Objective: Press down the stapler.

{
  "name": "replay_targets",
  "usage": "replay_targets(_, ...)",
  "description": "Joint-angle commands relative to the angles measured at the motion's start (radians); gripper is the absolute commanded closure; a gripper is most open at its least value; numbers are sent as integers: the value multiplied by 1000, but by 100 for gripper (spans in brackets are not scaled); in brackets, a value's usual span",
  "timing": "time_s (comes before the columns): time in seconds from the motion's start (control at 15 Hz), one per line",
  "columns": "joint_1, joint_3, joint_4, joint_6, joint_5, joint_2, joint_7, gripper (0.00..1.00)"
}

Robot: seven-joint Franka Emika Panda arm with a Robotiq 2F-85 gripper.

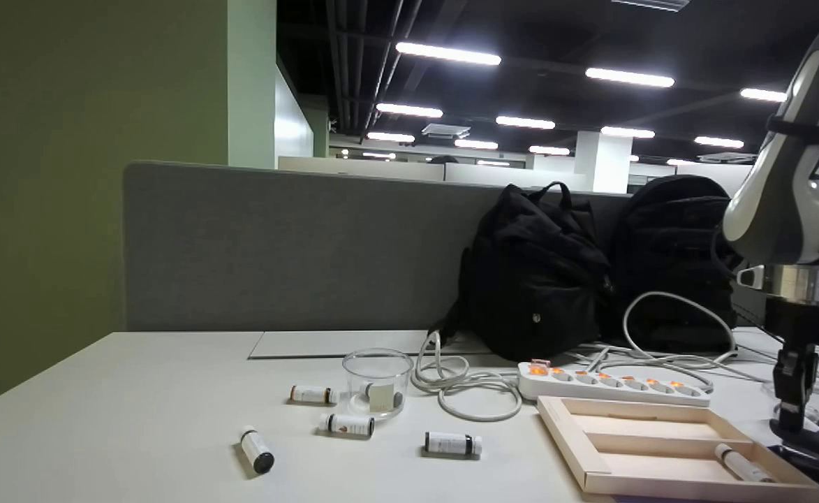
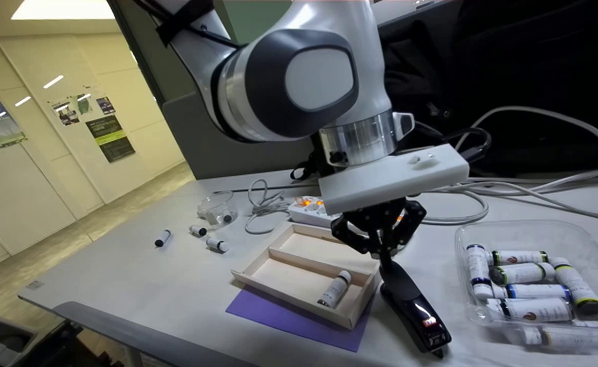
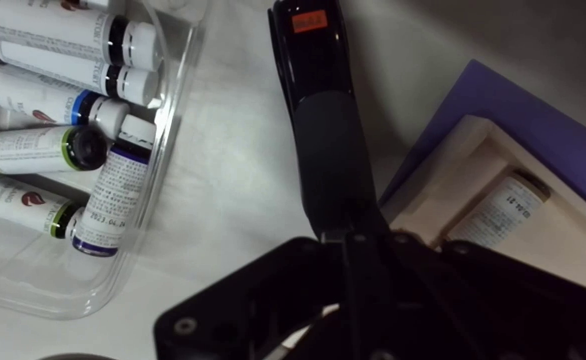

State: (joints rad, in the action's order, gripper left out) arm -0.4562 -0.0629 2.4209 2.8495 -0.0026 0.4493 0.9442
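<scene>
The black stapler (image 2: 415, 311) lies elongated on the table beside the wooden frame, with a glossy end and an orange label. It shows in both exterior views, only partly at the right edge of an exterior view (image 1: 817, 447), and in the wrist view (image 3: 325, 100). My gripper (image 2: 384, 254) is above the matte end of the stapler, with its fingers together and pointing down. The fingertips meet or nearly meet the stapler's top there; exact contact is hard to tell. In the wrist view the dark gripper (image 3: 357, 237) hides that end of the stapler.
A pale wooden frame (image 2: 273, 285) holding one bottle (image 2: 335, 289) stands beside the stapler on a purple sheet (image 2: 299, 318). A clear tray (image 2: 462, 275) with several bottles is on its other side. A white power strip (image 1: 611, 386) with cables lies behind.
</scene>
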Motion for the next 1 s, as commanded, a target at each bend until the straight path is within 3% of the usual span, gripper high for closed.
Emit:
replay_targets(0.0, -38, 23, -33, -4, 2, 35, 20, 100)
replay_targets(0.4, -97, 64, -107, -102, 43, 84, 61, 100)
replay_targets(0.93, -73, 17, -240, -305, 87, 165, 54, 100)
